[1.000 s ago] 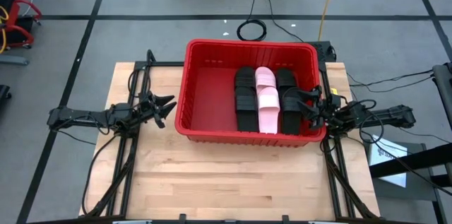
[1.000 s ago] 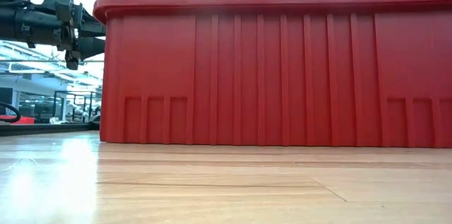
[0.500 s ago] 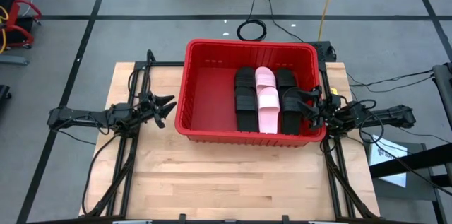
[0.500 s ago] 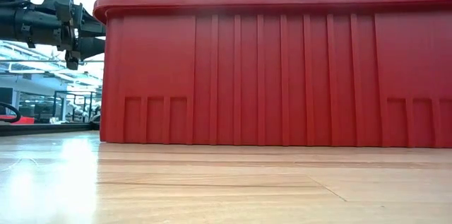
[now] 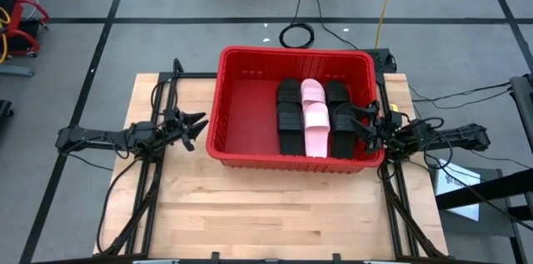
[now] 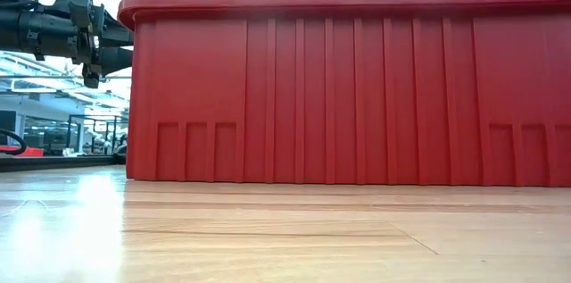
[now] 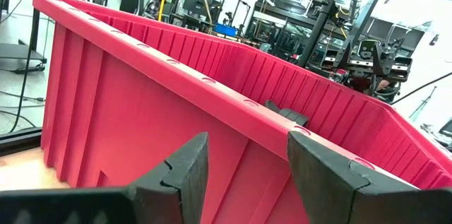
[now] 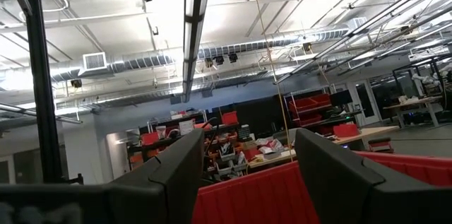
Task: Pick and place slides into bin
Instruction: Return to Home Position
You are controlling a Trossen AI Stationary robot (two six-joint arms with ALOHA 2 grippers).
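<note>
The red bin (image 5: 250, 106) stands on the wooden table, its base flat on the top. Inside it, at the right, lie black slides (image 5: 289, 114), pink slides (image 5: 315, 117) and more black slides (image 5: 338, 114) side by side. My left gripper (image 5: 198, 125) is open and empty just left of the bin's left wall, which fills the left wrist view (image 7: 141, 111). My right gripper (image 5: 360, 120) is open and empty over the bin's right rim, beside the rightmost black slides. The low view shows the bin's near wall (image 6: 357, 95).
Bare table top (image 5: 266, 214) lies near the front edge. Cables and a black coil (image 5: 293, 36) lie on the floor beyond the table. A shop room with racks shows behind the bin in the wrist views.
</note>
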